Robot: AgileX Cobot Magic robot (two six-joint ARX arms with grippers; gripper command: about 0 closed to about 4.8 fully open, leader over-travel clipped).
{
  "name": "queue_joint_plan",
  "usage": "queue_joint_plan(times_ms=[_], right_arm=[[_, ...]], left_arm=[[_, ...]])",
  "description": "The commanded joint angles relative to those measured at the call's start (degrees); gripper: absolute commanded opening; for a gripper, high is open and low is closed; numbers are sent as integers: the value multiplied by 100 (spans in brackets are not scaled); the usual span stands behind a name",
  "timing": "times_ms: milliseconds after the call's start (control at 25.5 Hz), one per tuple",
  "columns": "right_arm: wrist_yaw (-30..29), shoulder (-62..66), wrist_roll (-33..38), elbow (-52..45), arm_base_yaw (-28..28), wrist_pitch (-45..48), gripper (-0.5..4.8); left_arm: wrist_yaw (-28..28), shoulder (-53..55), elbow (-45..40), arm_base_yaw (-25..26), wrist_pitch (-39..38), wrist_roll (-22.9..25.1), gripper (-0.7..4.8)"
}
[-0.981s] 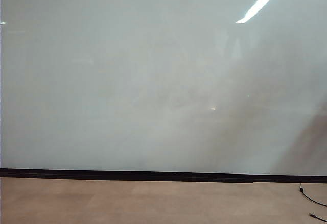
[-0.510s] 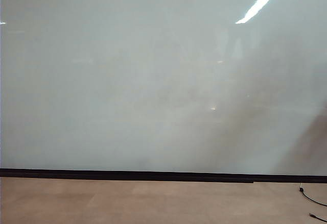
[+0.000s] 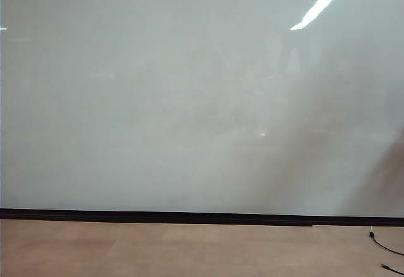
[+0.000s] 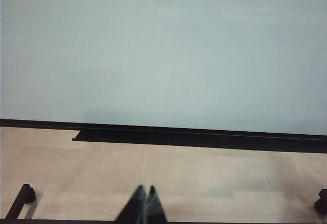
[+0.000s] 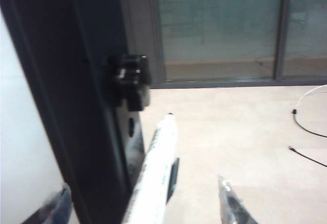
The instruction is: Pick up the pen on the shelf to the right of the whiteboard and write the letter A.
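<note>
The large glossy pale grey-white whiteboard (image 3: 189,100) fills almost the whole exterior view, blank, with a black strip along its lower edge above the tan floor (image 3: 177,248) and a thin black cable (image 3: 386,247) at the floor's far right; neither arm shows there.

The left gripper (image 4: 144,203) hangs low over the tan floor, facing the whiteboard's black lower strip, its two dark fingertips pressed together with nothing between them.

The right gripper (image 5: 143,203) sits at the whiteboard's right edge, beside the dark vertical frame post (image 5: 76,106) that carries a small black knob (image 5: 129,78). Its jaws stand wide: one grey finger (image 5: 53,208) shows against the white board surface, the other (image 5: 232,206) well out over the floor. The slim white-barrelled pen (image 5: 156,173) with dark print and a dark tip lies between these fingers, just beside the post, its tip pointing away from the gripper. Neither finger touches the barrel.
</note>
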State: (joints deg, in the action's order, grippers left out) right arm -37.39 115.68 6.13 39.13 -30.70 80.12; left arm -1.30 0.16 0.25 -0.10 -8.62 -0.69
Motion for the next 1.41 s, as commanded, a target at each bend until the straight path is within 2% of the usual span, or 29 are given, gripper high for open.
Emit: queue_joint_plan(times_ms=[39,118,196,432,550,1413], right_arm=[[-256,-31,160,-9,-31,94,367],[-358,-33,164,-13,-87,94,358],[-442,-33,212,-13,-105,94,324],[-452,-33,210,-9,-146,96,322],[-428,-33,201,-7,-140,98,291],[-116,-201,74,-129,-72,101,288]], left_arm=[[0,2,13,-2,50,22,-4],[0,2,13,-2,48,24,-4],[0,2,13,-2,48,24,-5],[0,2,13,-2,50,24,-4],[0,2,13,-2,50,24,-4],[0,2,13,-2,50,22,-4]])
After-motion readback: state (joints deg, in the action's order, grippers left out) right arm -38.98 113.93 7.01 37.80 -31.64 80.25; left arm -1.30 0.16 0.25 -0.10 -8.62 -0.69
